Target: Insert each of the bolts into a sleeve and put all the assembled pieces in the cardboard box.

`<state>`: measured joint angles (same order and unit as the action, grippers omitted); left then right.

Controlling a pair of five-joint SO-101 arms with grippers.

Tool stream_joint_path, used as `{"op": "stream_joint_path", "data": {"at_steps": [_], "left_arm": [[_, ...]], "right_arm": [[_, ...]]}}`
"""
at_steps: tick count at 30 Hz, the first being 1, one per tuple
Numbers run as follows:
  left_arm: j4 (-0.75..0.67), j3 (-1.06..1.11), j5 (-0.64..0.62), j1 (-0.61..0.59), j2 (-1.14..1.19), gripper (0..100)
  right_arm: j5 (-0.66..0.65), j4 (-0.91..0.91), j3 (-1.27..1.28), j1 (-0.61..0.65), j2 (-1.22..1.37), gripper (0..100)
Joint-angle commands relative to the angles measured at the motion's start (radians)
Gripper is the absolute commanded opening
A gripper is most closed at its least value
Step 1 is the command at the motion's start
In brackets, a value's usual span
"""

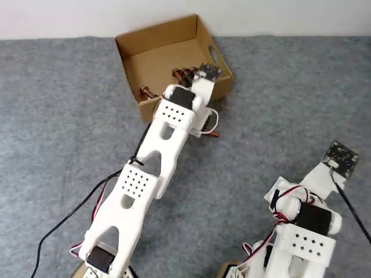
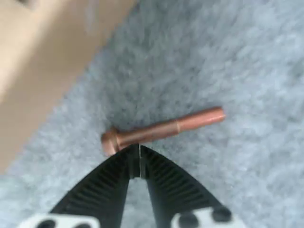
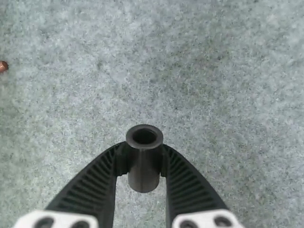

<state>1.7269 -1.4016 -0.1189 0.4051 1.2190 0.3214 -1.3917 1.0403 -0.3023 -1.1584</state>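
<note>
A copper bolt [image 2: 164, 129] lies on the grey carpet just beyond my left gripper [image 2: 139, 153], whose fingertips meet with nothing between them. In the high view the left arm [image 1: 174, 116] stretches to the front right corner of the cardboard box [image 1: 130, 49], and one end of that bolt [image 1: 213, 134] peeks out beside its wrist. Inside the box lie copper pieces [image 1: 182, 73], with another [image 1: 146, 92] near the front wall. My right gripper [image 3: 144, 164] is shut on a black sleeve [image 3: 144, 156], held upright with its bore showing, above the carpet.
The box's tan wall [image 2: 38, 66] stands close beside the left gripper. A copper tip [image 3: 2, 66] shows far off in the right wrist view. The right arm [image 1: 304, 223] sits at the table's near right. Grey carpet [image 1: 69, 127] covers the table.
</note>
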Motion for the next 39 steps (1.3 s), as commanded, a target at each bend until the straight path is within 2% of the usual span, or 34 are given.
{"op": "stream_joint_path", "data": {"at_steps": [1,4,9,19,24,30,39], "left_arm": [[-0.009,-0.044,0.029,0.011,-0.133,1],[-0.106,-0.044,0.020,0.014,-0.135,1],[-0.256,-0.035,-0.094,0.015,-0.094,1],[-0.272,-0.033,-0.098,0.012,0.066,1],[-0.219,-0.031,-0.091,0.015,0.091,1],[0.031,-0.031,0.006,0.028,0.091,1],[0.031,-0.030,0.020,0.031,0.035,1]], "right_arm": [[-0.014,0.019,-0.011,0.010,-0.015,0.8],[-0.014,0.019,-0.011,0.010,-0.015,0.8],[-0.014,0.019,-0.011,0.010,-0.015,0.8],[-0.014,0.018,-0.011,0.010,-0.015,0.8],[-0.014,0.018,-0.011,0.010,-0.015,0.8],[-0.014,0.018,-0.011,0.010,-0.015,0.8],[-0.014,0.018,-0.011,0.010,-0.015,0.8]]}}
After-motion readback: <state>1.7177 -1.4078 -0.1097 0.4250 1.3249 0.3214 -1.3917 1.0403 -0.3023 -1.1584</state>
